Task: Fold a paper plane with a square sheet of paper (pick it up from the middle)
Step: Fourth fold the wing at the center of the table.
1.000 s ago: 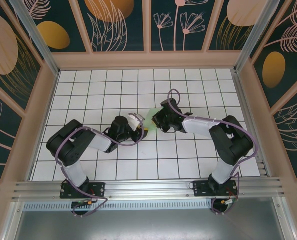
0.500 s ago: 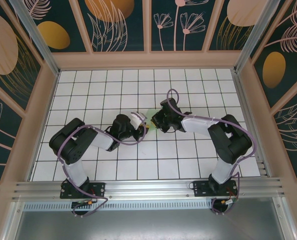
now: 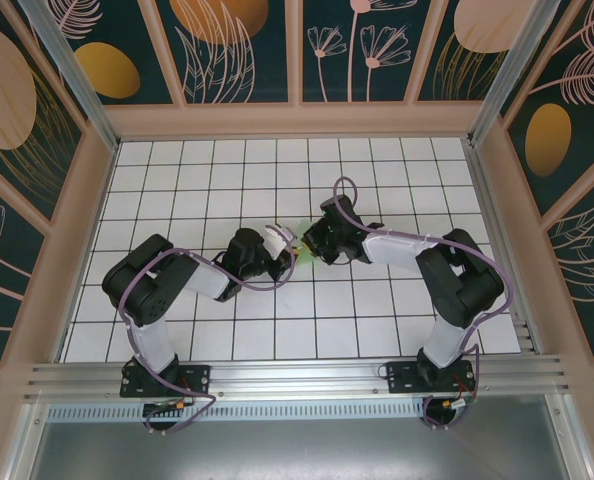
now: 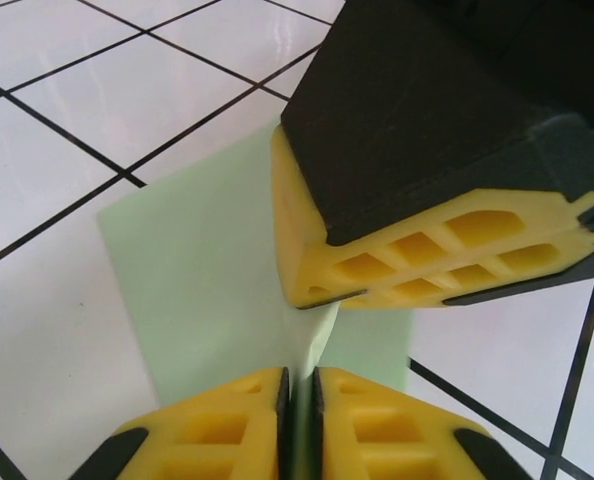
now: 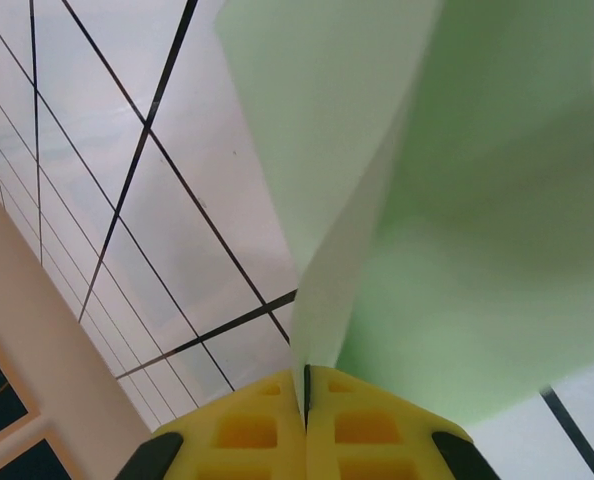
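Paper (image 4: 207, 270) at bench (image 3: 377, 320) middle, ridge pinched up by right gripper (image 5: 305, 385), left gripper still part open around it. Step: likely first centre crease. Next: align edges, flatten fold.

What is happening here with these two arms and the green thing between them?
Two robot arms are folding a pale green paper into a plane at the middle of the tiled table. The left arm and the right arm meet there. The jaws of the right one are shut on the paper, pinching a raised fold; the left jaws are still a little open around it. The rest of the sheet seems to lie on the tiles. It is not yet a finished plane.
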`<state>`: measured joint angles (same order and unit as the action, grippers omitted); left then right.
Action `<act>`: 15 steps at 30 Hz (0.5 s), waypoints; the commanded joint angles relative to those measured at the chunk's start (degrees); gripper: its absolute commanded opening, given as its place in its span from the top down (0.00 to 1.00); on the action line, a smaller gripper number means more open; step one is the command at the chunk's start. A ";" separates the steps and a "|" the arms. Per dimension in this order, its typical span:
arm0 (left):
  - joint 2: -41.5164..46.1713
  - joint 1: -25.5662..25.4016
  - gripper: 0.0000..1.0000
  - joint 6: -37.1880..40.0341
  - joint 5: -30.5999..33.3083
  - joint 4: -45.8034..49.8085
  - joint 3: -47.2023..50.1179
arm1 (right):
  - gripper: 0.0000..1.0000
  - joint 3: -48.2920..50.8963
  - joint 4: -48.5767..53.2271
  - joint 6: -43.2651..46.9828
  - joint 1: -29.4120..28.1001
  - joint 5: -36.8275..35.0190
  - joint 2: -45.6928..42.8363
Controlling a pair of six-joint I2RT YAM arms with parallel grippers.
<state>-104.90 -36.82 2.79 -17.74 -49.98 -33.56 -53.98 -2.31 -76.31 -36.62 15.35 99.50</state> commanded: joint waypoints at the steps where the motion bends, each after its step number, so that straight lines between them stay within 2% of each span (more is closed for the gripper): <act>1: -0.87 0.06 0.85 -0.76 0.77 -0.88 -0.11 | 0.80 -0.88 0.97 3.03 1.14 1.94 -0.59; 4: -0.84 0.03 0.85 -3.17 -0.36 -1.65 0.00 | 0.58 0.68 -0.04 6.78 2.09 1.08 -2.80; 6: -0.99 0.04 0.83 -4.20 -1.69 -2.43 0.44 | 0.49 1.88 -0.90 9.25 2.85 0.85 -4.24; 10: -1.09 0.07 0.80 -5.07 -1.44 -3.39 0.84 | 0.46 3.22 -2.23 12.58 3.90 3.42 -4.73; 15: -0.47 0.05 0.68 -3.52 -1.86 -1.00 0.60 | 0.47 2.79 -2.54 12.26 3.93 5.85 -2.84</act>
<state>-105.19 -36.82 -1.19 -18.26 -50.87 -33.12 -51.62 -3.62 -65.87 -32.82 18.57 96.64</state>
